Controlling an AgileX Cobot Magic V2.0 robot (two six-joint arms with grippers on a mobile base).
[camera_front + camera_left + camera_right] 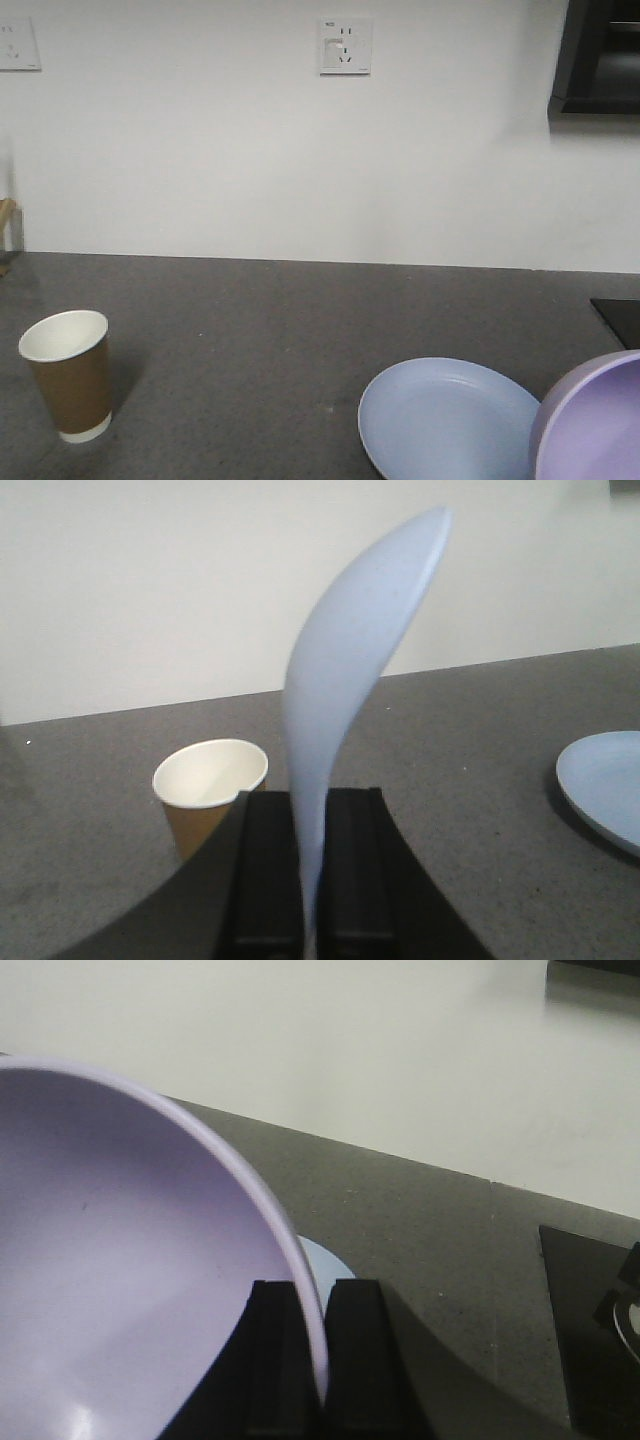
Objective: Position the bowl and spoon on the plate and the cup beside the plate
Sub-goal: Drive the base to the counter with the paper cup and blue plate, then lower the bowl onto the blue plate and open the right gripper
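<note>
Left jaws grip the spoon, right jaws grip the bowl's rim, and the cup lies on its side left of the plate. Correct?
No: the cup stands upright, mouth up, as the exterior front-facing view shows. It is left of the plate; spoon and bowl are gripped as you say.

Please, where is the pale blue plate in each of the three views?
Front view: plate at lower right, beside the tilted bowl.
Left wrist: plate at the right edge, cut off.
Right wrist: small sliver behind the bowl's rim.
Shared landmark: the white wall.
</note>
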